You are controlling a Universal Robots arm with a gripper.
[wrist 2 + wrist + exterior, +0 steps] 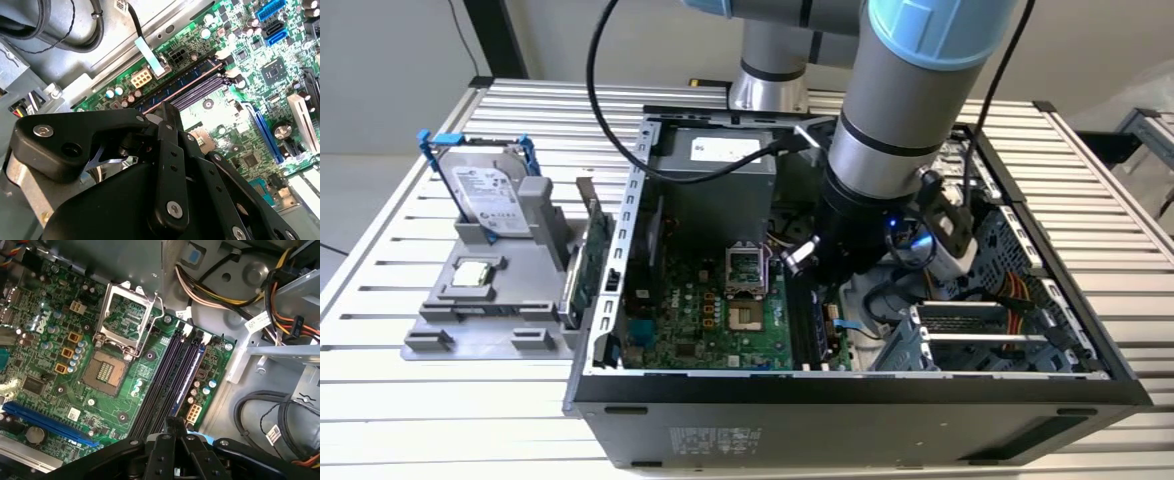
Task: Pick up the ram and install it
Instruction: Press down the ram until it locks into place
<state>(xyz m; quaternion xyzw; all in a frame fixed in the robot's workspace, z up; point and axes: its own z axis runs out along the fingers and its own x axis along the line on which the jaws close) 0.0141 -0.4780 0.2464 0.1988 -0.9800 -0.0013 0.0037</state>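
1. Exterior view: an open computer case (854, 385) lies on its side on the slatted metal counter (400, 420). The arm (901, 130) reaches down into the case, over the right part of the motherboard (707, 320) as this view shows it. The tool's tip is hidden behind the arm's lower body, so its opening cannot be judged here.
2. Exterior view, outside the case: to the case's left in this view a grey holder (487, 300) carries a hard drive (491, 200) in a blue frame, standing upright. A green card (594, 262) stands on edge between the holder and the case wall.
3. Second wrist view: the tool (165, 117) is close above the motherboard's memory slots (200, 90). Its black fingers (167, 165) appear drawn together into a narrow tip, with nothing visible between them. The ram (187, 77), a dark blue-green stick, sits in the slot farthest from the motherboard's CPU socket, next to the board's edge, just beyond the tool's tip.
4. First wrist view: the tool (172, 422) hangs over the near end of the memory slots (170, 375). The ram (192, 372) lies seated in the outermost slot, beside a white connector (193, 413). The CPU socket (107, 371) with its raised metal frame lies on the slots' other side. Bundled cables (265, 410) rest on the case floor past the board's edge.
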